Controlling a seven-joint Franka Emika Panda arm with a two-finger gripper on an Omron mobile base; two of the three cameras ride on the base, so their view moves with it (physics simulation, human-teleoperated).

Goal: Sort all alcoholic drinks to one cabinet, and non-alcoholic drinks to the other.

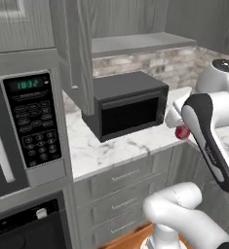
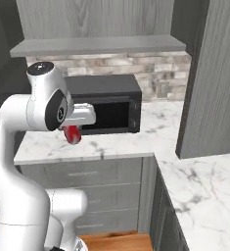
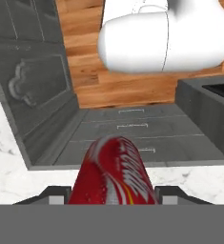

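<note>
Red soda can (image 3: 114, 171) sat clamped between the gripper (image 3: 114, 196) fingers, carried in the air above the marble counter (image 2: 136, 139) edge. Behind it on that counter stood the black microwave (image 2: 106, 104), then the stone backsplash (image 2: 160, 73).

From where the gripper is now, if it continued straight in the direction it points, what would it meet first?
The gripper is shut on the red soda can and points over the marble counter edge toward the grey drawer fronts and wooden floor. Past the can, probably those drawers first; depth is unclear.
</note>
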